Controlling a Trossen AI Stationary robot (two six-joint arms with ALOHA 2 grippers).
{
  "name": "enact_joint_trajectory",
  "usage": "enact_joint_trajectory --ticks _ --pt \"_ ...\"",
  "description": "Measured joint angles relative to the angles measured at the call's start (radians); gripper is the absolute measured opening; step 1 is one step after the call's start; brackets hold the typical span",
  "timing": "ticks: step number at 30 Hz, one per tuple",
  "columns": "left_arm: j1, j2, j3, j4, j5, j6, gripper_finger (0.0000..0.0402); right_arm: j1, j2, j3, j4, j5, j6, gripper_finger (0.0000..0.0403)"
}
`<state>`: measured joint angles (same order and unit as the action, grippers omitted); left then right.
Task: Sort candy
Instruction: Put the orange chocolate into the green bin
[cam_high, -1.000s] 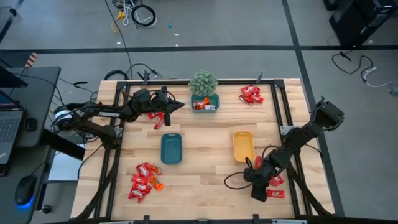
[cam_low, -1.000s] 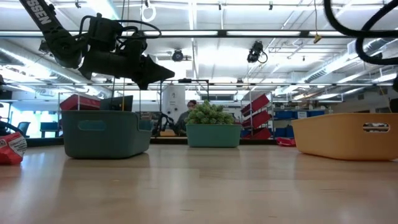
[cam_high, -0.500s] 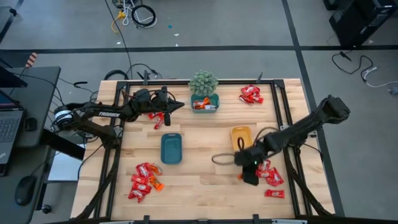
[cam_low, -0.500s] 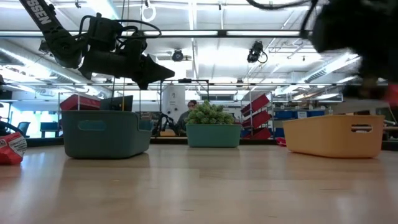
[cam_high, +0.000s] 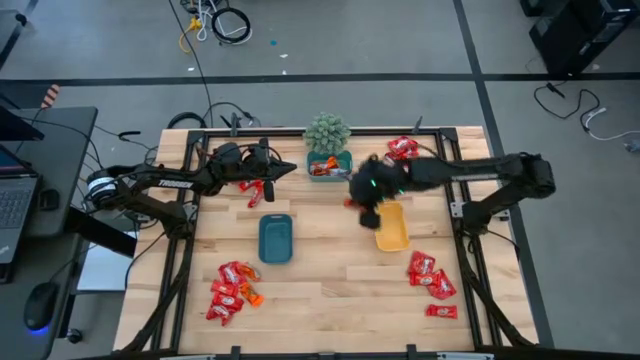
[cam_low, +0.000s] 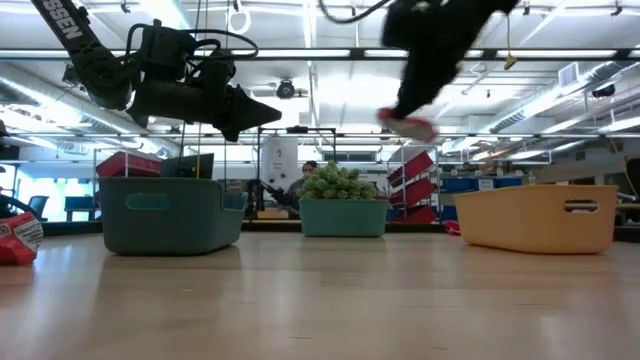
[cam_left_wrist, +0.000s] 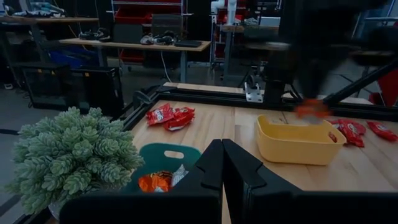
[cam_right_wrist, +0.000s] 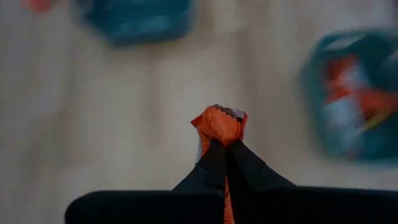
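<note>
Right gripper (cam_high: 352, 203): moved from the near-right candy pile to between teal tray (cam_high: 330, 166) and yellow tray (cam_high: 392, 232); jaws clamp an orange candy (cam_right_wrist: 219, 124) above the worktop.
Left gripper (cam_high: 287, 169): unmoved, jaws closed, empty.
Writing: "SSEN" legible on the left arm.

Right arm (cam_low: 440, 40) motion-blurred; trays (cam_right_wrist: 348, 99) beneath its wrist blurred.

Two dark, near-black arms — jointed links, white lettering along the left arm (cam_high: 172, 183), a black cable looping off the right arm (cam_high: 470, 172) — each gripper with slim tapered black fingers (cam_left_wrist: 214, 168).
</note>
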<state>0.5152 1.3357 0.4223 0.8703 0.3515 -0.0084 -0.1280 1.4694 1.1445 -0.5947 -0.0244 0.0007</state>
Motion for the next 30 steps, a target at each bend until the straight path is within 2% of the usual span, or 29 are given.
enact_joint_trajectory --ticks 6,13,20,30 --pt "0.0 0.0 0.0 0.0 0.0 0.002 0.0005 -0.166 0.182 0.094 0.167 0.009 -0.177 0.0" --pt "0.0 0.0 0.0 -0.003 0.0 0.003 0.0005 -0.282 0.342 0.162 0.278 0.028 -0.336 0.0" --pt "0.0 0.0 0.0 -0.011 0.0 0.004 0.0005 -0.326 0.424 0.163 0.253 0.064 -0.405 0.0" --pt "0.0 0.0 0.0 -0.024 0.0 0.004 0.0005 -0.325 0.438 0.153 0.197 0.081 -0.42 0.0003"
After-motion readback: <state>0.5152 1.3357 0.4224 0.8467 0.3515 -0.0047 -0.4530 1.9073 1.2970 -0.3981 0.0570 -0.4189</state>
